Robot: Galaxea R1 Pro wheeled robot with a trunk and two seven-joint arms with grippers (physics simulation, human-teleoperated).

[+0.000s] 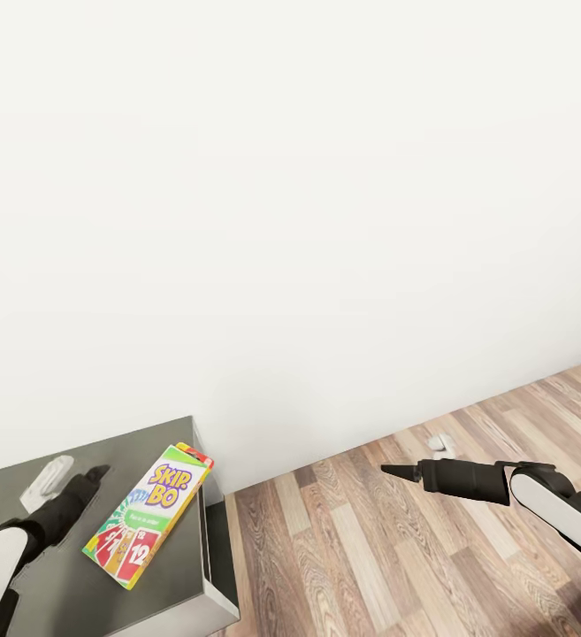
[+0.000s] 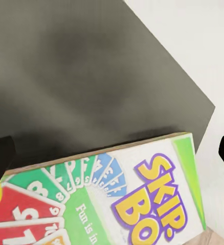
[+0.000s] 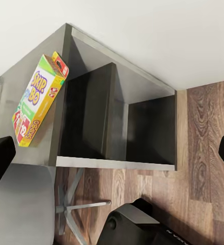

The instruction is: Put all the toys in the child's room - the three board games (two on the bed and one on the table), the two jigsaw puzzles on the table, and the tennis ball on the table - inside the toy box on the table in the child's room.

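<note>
Meanwhile, a Skip-Bo game box [image 1: 153,513] lies flat on a dark grey cabinet top [image 1: 25,610] at the lower left of the head view, one long edge close to the cabinet's front edge. The left gripper [image 1: 95,475] hovers just beside the box, on its left in the frame, above the dark surface; its left wrist view looks down on the box [image 2: 117,204] with a dark fingertip at each side edge of the picture, so the jaws stand wide apart with nothing between them. The right gripper [image 1: 394,471] hangs over the wood-plank floor [image 1: 396,566] at the lower right, well apart from the box; from this side-on angle its fingers read as a single point, but its own wrist view shows a fingertip at each edge of the frame, so it too appears spread and empty. That view also takes in the box [image 3: 38,104] on the cabinet [image 3: 117,112], which has open shelf bays below. A white wall [image 1: 290,195] spans the upper part of the head view.

By the look of it, the step in hand is picking up this game. The next move likely calls for bringing the left jaws over the box and closing across its narrow width, then lifting it.
</note>
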